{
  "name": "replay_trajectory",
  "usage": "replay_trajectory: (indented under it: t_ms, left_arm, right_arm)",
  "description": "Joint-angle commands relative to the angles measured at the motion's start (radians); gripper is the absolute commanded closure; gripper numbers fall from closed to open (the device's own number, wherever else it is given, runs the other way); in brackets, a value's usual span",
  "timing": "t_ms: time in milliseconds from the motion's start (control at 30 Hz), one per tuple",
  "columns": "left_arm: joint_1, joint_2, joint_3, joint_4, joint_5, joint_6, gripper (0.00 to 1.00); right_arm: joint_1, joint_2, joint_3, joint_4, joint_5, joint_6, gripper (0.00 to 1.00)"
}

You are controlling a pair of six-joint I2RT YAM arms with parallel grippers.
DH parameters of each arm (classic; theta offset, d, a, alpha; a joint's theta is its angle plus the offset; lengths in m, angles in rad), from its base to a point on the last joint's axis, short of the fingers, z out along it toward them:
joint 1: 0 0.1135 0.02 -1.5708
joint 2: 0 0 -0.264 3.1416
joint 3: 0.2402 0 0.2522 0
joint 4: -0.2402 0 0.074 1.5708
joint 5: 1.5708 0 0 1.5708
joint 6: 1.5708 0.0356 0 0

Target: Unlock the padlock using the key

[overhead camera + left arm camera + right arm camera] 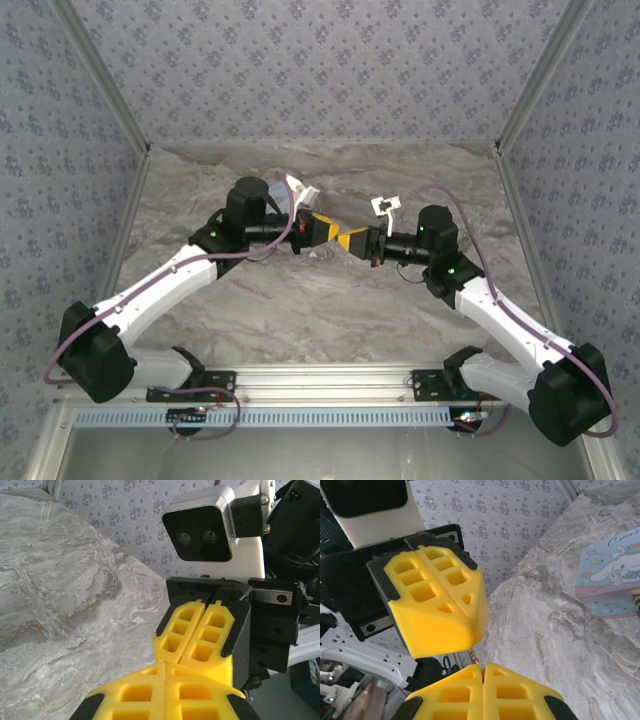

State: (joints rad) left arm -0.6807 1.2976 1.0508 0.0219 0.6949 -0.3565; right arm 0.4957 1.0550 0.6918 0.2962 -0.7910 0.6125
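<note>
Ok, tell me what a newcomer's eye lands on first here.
The left gripper and right gripper, yellow-fingered and both shut, meet tip to tip above the middle of the marble table. A thin metal tip, apparently the key, pokes from the right gripper, and a pastel blue tin box sits beyond.

The key (pixel 471 655) is a very thin metallic piece with a short tip exposed. The tip protrudes from the seam between the pressed-together yellow fingers of the right claw (pixel 482 672), which clamps the remainder. It is tilted slightly and points at the fingertips of the left claw (pixel 472 622); contact cannot be determined. The key is held above the bench (pixel 560 630).
</note>
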Motion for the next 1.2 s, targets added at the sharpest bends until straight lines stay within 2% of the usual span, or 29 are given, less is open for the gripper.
replay_trajectory:
  t_ms: [0, 100, 200, 267, 333, 400, 500, 667, 767, 867, 1000, 1167]
  left_arm:
    - [0.003, 0.003, 0.024, 0.033, -0.002, -0.005, 0.99]
    - [0.007, 0.002, 0.026, 0.033, -0.013, -0.008, 0.91]
    - [0.022, -0.004, 0.03, 0.027, -0.045, -0.016, 0.69]
    - [0.037, -0.009, 0.031, 0.022, -0.077, -0.027, 0.49]
    - [0.051, -0.014, 0.03, 0.017, -0.12, -0.037, 0.34]
    - [0.064, -0.021, 0.027, -0.009, -0.213, -0.042, 0.2]
    - [0.078, -0.016, 0.034, -0.088, -0.393, -0.033, 0.08]
    - [0.109, 0.053, 0.078, -0.212, -0.63, 0.01, 0.03]
    - [0.142, 0.129, 0.131, -0.277, -0.727, 0.003, 0.0]
    - [0.177, 0.208, 0.182, -0.308, -0.765, -0.021, 0.01]
    - [0.19, 0.316, 0.253, -0.323, -0.83, 0.012, 0.01]
    - [0.193, 0.449, 0.377, -0.372, -0.836, 0.052, 0.01]
  right_arm:
    - [0.017, -0.013, 0.002, 0.009, 0.003, -0.015, 1.0]
    - [0.017, -0.035, -0.004, -0.026, 0.052, -0.029, 1.0]
    - [0.014, -0.064, -0.006, -0.101, 0.111, -0.053, 1.0]
    - [0.015, -0.081, -0.018, -0.149, 0.148, -0.059, 1.0]
    - [0.014, -0.101, -0.032, -0.182, 0.192, -0.056, 1.0]
    - [0.014, -0.126, -0.056, -0.208, 0.239, -0.047, 1.0]
    - [0.015, -0.156, -0.085, -0.253, 0.312, -0.026, 1.0]
    - [0.02, -0.21, -0.12, -0.326, 0.404, -0.006, 1.0]
    - [0.027, -0.244, -0.134, -0.394, 0.477, 0.003, 1.0]
    - [0.037, -0.269, -0.138, -0.474, 0.551, 0.008, 1.0]
    - [0.056, -0.292, -0.136, -0.585, 0.633, 0.01, 1.0]
    - [0.085, -0.337, -0.158, -0.652, 0.696, 0.06, 1.0]
